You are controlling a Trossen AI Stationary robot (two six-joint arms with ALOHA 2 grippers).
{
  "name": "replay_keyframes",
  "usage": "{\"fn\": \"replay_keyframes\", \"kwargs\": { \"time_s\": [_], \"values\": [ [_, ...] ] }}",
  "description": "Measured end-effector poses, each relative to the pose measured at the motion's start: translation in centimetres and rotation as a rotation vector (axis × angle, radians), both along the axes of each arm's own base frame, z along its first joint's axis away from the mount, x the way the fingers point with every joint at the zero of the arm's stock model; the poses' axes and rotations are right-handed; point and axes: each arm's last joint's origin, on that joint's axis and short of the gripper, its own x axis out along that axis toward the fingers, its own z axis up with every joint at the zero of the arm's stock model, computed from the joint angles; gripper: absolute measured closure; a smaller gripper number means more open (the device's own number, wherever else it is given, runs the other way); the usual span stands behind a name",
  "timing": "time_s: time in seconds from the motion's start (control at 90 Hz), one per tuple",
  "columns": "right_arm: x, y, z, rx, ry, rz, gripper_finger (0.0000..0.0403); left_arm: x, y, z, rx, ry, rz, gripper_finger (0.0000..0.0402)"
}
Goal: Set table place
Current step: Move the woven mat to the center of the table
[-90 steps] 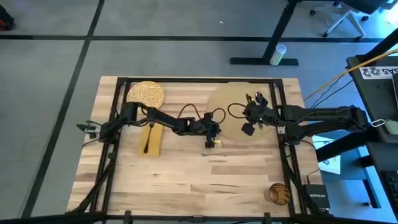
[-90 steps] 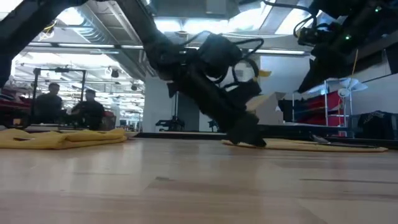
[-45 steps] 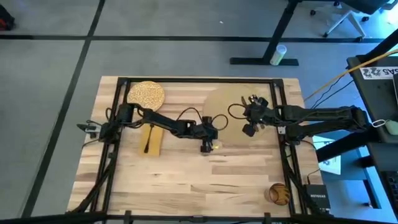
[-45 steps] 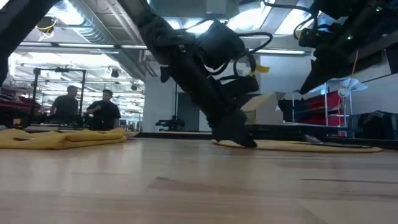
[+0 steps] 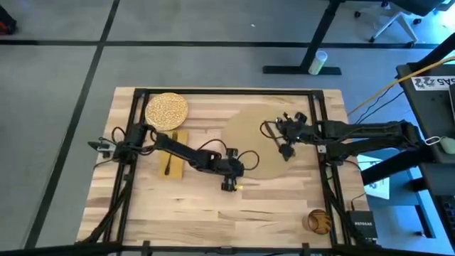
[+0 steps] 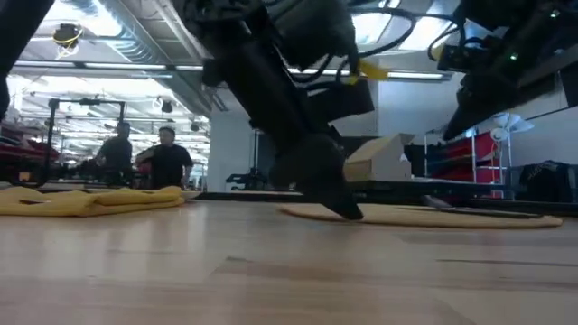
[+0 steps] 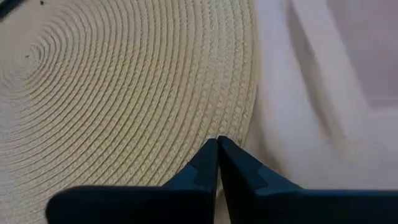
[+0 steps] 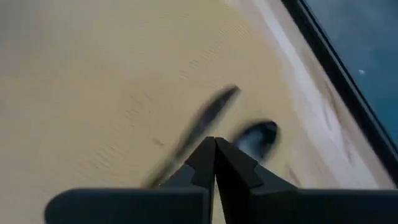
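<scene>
Nearest the low camera we see bare light-wood table (image 6: pixel 271 271), planks running w/ a thin black frame around the edge in the high view. Just beyond, the left gripper (image 5: pixel 229 185) reaches down to the tabletop at the near rim of the place (image 5: pixel 249 131), a wide, flat, round tan mat of coiled weave. In the left wrist view its two dark fingers (image 7: pixel 205 165) are pressed together at the mat's edge, pinching that rim. The mat lies flat on the table's far-right part, approx. between the two arms.

Farther back, the right gripper (image 5: pixel 286 151) hangs over the mat's right side, fingers closed tight w/ nothing between them.

On the table's left side lies a mustard-yellow napkin (image 5: pixel 173 151), w/ a dark utensil on it, and beyond that a speckled round plate (image 5: pixel 166 109) at the far-left corner. A small brown round object (image 5: pixel 319 221) sits at the near-right corner.

Beyond the table, two people (image 6: pixel 143 162) are in the room behind.
</scene>
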Motion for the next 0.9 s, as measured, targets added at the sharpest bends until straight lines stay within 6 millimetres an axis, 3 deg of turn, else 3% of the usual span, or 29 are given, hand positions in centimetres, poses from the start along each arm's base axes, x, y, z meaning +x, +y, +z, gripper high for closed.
{"fn": "replay_keyframes", "kwargs": {
  "time_s": [0.311,0.467,0.611,0.9],
  "values": [
    [-1.2,1.1,-1.8,0.045,0.204,-0.149,0.0403,-0.1,-1.2,1.0,-0.05,-0.053,0.03,0.0401],
    [-1.9,1.2,-4.3,0.084,0.272,-0.218,0.0403,-0.1,-1.6,1.1,-0.059,-0.063,0.032,0.0401],
    [-2.8,1.3,-6.7,0.119,0.274,-0.265,0.0403,-0.5,-1.5,0.4,-0.061,-0.056,0.04,0.0401],
    [-3.4,1.3,-9.1,0.174,0.207,-0.294,0.0403,-1.2,-1.3,-0.4,-0.059,-0.027,0.072,0.0401]
  ]
}}
